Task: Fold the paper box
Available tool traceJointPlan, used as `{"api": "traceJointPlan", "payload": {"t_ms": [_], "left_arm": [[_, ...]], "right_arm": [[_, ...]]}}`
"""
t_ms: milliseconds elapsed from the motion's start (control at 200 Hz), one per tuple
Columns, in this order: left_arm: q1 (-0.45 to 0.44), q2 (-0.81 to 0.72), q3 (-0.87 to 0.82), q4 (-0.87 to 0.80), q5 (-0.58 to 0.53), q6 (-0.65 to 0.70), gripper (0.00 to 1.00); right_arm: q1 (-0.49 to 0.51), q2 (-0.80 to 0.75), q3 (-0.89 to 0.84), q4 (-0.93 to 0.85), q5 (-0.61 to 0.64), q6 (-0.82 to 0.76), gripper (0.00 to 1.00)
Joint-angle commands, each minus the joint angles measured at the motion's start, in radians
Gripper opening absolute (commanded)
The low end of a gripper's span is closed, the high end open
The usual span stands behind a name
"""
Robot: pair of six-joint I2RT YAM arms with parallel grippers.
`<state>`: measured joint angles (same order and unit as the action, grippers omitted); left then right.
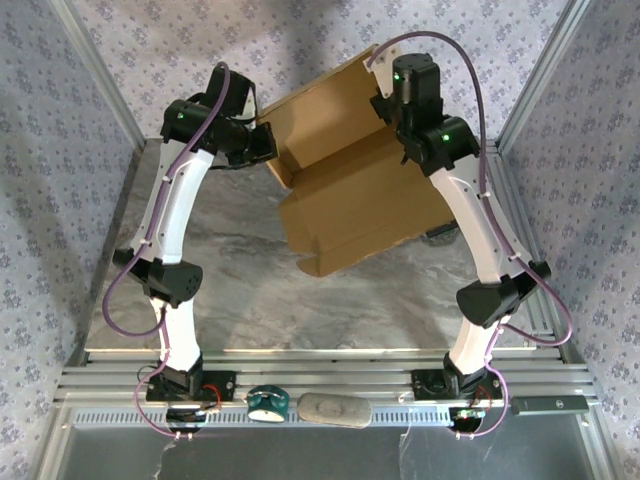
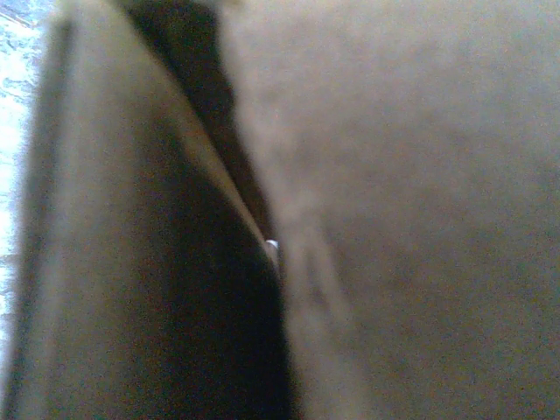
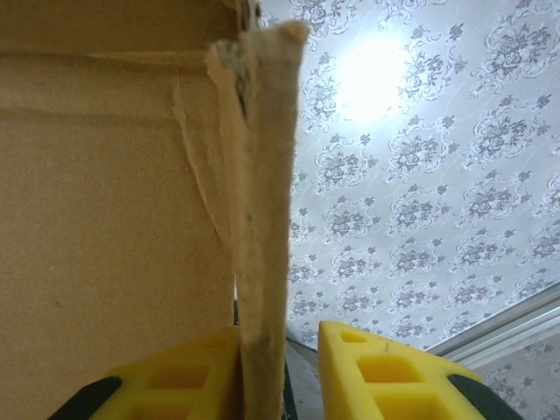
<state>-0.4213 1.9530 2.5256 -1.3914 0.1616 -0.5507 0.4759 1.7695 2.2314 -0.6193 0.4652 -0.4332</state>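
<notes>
The box (image 1: 345,200) is held up above the worktop between the two arms. It is a brown cardboard sheet, partly folded. Its near panel hangs over the grey marbled worktop (image 1: 250,300), and its far panel tilts up toward the back wall. An open pocket shows at its left side.

The left gripper (image 1: 268,142) is pressed up to the box's left edge, at the mouth of that pocket. I cannot tell whether its jaws are apart or together. From the left wrist, blurred cardboard (image 2: 420,219) sits very close to the lens, with a dark crease running down between two surfaces.

The right gripper (image 3: 280,376) is at the box's far right corner, under the right arm (image 1: 470,215). From the right wrist, its yellow fingers (image 3: 385,372) straddle an upright, frayed cardboard edge (image 3: 262,175). The left finger touches the cardboard, and the right one stands just off it with a thin dark gap, so the jaws are apart and not clamped. A broad cardboard face stands to the left of that edge, and patterned wallpaper (image 3: 437,175) to the right.
</notes>
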Motion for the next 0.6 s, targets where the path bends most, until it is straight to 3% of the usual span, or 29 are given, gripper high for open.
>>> {"api": "traceJointPlan", "payload": {"t_ms": [0, 140, 425, 530, 595], "left_arm": [[-0.010, -0.009, 0.030, -0.043, 0.017, 0.029, 0.00], [-0.012, -0.010, 0.029, -0.043, 0.018, 0.029, 0.00], [-0.013, -0.016, 0.031, -0.044, 0.015, 0.031, 0.00], [-0.012, -0.017, 0.030, -0.049, 0.013, 0.031, 0.00], [-0.013, -0.020, 0.030, -0.051, 0.012, 0.031, 0.00]], "right_arm": [[-0.014, 0.007, 0.061, -0.007, -0.017, 0.011, 0.29], [-0.014, 0.031, 0.098, -0.011, -0.019, 0.008, 0.34], [-0.027, 0.078, 0.162, -0.022, -0.031, 0.010, 0.33], [-0.028, 0.088, 0.170, -0.019, -0.028, 0.008, 0.19], [-0.026, 0.094, 0.174, -0.015, -0.004, -0.003, 0.05]]}}
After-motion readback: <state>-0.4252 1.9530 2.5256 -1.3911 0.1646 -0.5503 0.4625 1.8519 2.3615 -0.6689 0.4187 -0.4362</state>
